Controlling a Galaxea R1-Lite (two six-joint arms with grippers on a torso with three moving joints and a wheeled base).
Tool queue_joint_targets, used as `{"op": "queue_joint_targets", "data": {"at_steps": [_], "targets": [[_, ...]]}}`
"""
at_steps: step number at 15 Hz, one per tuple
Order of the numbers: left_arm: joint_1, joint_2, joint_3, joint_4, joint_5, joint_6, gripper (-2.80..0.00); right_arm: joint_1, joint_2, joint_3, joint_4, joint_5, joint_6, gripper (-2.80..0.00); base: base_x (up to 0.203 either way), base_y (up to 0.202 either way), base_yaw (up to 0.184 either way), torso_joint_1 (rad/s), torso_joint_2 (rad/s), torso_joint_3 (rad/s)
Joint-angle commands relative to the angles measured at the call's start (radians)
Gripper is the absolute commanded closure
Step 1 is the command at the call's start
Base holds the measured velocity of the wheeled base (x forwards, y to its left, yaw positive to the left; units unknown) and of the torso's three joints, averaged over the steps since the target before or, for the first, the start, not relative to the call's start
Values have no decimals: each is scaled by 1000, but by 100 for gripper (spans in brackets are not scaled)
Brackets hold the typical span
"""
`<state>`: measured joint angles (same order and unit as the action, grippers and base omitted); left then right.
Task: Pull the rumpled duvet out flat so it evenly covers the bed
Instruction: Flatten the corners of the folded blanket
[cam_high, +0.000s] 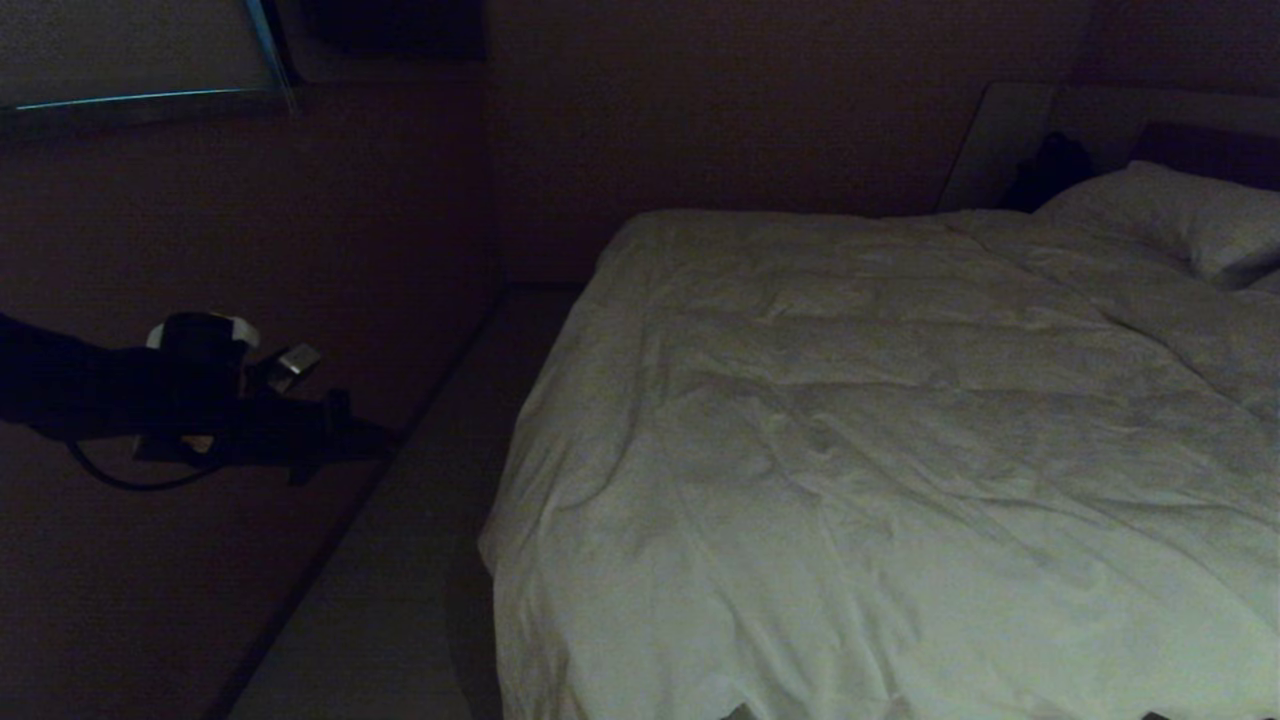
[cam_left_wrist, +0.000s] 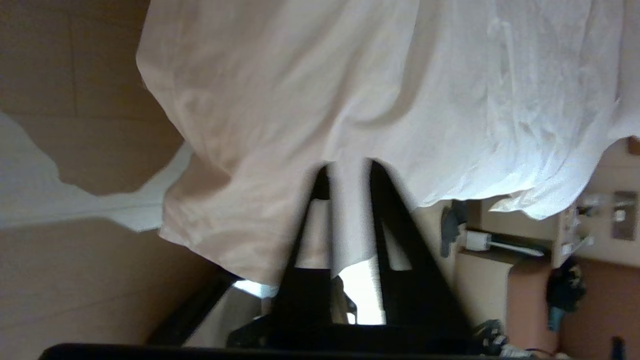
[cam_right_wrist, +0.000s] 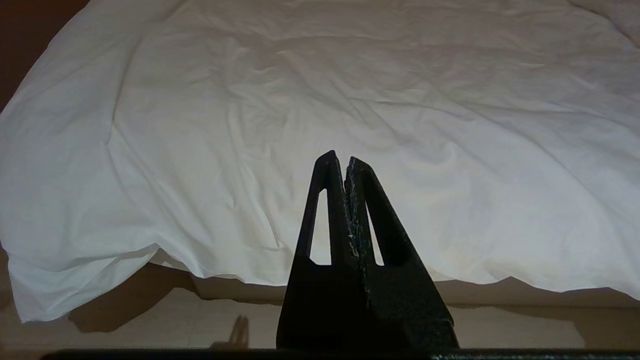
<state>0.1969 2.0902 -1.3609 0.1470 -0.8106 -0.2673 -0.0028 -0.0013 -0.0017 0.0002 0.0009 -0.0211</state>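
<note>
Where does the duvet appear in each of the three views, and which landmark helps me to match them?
Head view: the duvet fills the centre and right, spread over the bed.
Left wrist view: it fills the upper middle, beyond the left gripper.
Right wrist view: it covers nearly the whole picture, beyond the right gripper.
Shared landmark: the duvet's hanging edge above the floor.

Duvet (cam_high: 880, 420) of matt white cloth (softly creased).
</note>
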Motion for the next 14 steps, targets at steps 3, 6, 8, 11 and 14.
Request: {"op": "queue_joint_targets", "data": {"at_steps": [3,6,8,11,14], "targets": [[-12,15,-5,0,13,14,-280,0,1,0,0,1,0,0,0,0,0,0,0,0],[-50,57,-13,-14,121,61,-280,0,1,0,0,1,0,0,0,0,0,0,0,0],[-98,89,3,-117,297,83,-280,1,1,0,0,1,1,0,0,0,0,0,0,0],[-139,118,64,-265,365,91,-280,0,1,0,0,1,0,0,0,0,0,0,0,0],[-209,124,150,-334,381,132,-280,0,1,0,0,1,0,0,0,0,0,0,0,0]]}}
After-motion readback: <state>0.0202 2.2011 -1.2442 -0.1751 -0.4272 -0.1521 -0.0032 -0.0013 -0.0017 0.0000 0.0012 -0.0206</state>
